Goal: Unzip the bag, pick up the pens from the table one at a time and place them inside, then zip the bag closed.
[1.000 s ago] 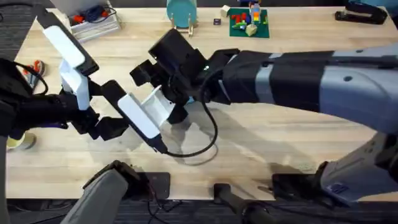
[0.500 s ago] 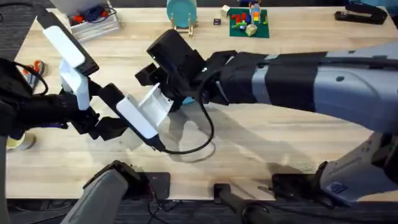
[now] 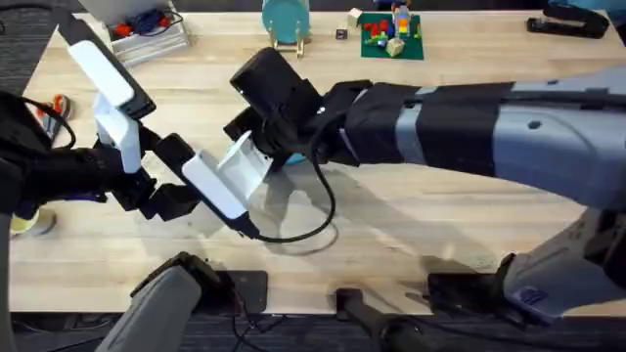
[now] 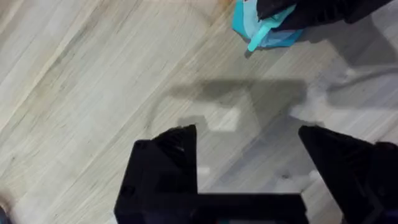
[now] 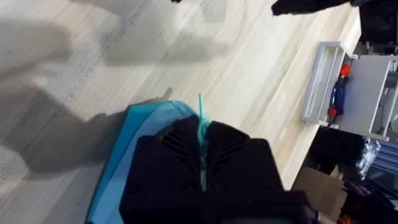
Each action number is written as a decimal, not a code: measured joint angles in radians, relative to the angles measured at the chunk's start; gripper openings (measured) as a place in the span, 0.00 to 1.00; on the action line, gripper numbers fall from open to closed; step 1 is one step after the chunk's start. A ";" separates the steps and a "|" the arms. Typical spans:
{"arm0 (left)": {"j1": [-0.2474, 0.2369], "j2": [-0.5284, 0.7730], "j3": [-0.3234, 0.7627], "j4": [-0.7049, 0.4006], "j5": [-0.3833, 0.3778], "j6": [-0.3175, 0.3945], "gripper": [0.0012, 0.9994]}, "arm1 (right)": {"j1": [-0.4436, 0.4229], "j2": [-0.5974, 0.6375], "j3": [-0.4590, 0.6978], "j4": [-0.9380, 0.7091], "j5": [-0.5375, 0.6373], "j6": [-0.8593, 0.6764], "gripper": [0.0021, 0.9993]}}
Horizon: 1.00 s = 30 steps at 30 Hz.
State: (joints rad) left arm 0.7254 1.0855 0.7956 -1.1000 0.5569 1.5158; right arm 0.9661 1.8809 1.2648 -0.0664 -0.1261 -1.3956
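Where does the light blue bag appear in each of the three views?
Overhead: the bag, mid-table, mostly hidden under the right gripper.
Left wrist: the bag at the top, the right gripper clamping its teal pull.
Right wrist: the bag beneath the shut fingers.
Shared landmark: the right gripper.

pencil pouch: light blue fabric, teal zipper pull. table: pale wood, plank grain. right gripper, left gripper: black.

light blue bag on table, jaws clamping zipper pull
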 joint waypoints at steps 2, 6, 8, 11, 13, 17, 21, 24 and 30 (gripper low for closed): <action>0.000 0.000 0.000 0.000 0.000 0.000 0.99 | 0.000 0.000 0.000 -0.001 0.000 0.000 0.04; 0.000 0.000 0.000 0.000 0.000 0.000 0.99 | 0.001 0.000 0.000 -0.001 0.003 0.012 0.03; 0.000 0.000 0.000 0.000 0.000 0.000 0.99 | 0.001 0.000 0.000 -0.001 0.003 0.019 0.03; 0.000 0.000 0.000 0.000 0.000 0.000 0.99 | 0.001 0.000 0.000 -0.001 0.003 0.027 0.03; 0.000 0.000 0.000 0.000 0.000 0.000 0.99 | 0.001 0.000 0.000 -0.002 0.003 0.029 0.03; 0.000 0.000 0.000 0.000 0.000 0.000 0.99 | 0.001 0.000 0.000 -0.002 0.002 0.048 0.03; 0.000 0.000 0.000 0.000 0.000 0.000 0.99 | 0.001 -0.003 0.000 -0.009 -0.001 0.086 0.03; 0.000 0.000 0.000 0.000 0.000 0.000 0.99 | 0.001 -0.015 0.000 -0.025 -0.002 0.103 0.03; 0.000 0.000 0.000 0.000 0.000 0.000 0.99 | 0.001 -0.062 0.000 -0.041 -0.001 0.134 0.03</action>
State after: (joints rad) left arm 0.7254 1.0855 0.7956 -1.1000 0.5571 1.5158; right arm 0.9668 1.8189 1.2648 -0.1070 -0.1269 -1.2614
